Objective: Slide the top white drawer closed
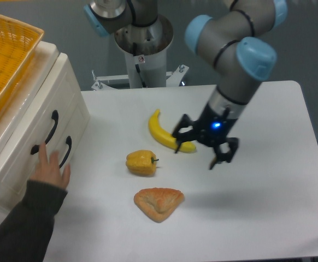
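On the white desk (pixel 268 207), against grey walls, the black two-finger pincer (pixel 198 154) hangs open and empty beside a yellow banana (pixel 158 130). The glossy white plastic top drawer (pixel 36 117) sits at the left edge, a person's hand (pixel 51 166) at the cabinet front.

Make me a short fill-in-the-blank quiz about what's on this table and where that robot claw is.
1. The end effector hangs beside the yellow ____.
2. The yellow pepper lies between the banana and the ____.
3. A person's hand rests against the front of the white ____.
4. On top of the drawer unit sits a yellow ____.

Missing words: banana; pastry; drawer unit; basket
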Available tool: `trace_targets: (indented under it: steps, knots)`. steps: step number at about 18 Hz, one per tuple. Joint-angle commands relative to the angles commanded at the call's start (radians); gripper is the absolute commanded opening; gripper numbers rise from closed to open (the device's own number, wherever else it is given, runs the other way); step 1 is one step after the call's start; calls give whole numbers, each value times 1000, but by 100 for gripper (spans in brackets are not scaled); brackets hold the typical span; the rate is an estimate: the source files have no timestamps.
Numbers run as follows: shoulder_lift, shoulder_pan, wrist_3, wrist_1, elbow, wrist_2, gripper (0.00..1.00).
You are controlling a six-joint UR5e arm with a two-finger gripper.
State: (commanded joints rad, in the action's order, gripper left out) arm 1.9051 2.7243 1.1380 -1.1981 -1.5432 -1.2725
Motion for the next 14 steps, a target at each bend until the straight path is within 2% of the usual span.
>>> trace_targets:
  steps: [3,4,6,10,14]
  knots:
    - [34,-1,63,44,3,-216,100]
    - [51,0,83,55,6,-246,100]
    - [95,0,129,67,29,-254,100]
    - [147,0,363,66,69,-313,100]
    - [198,3,456,71,87,-323,100]
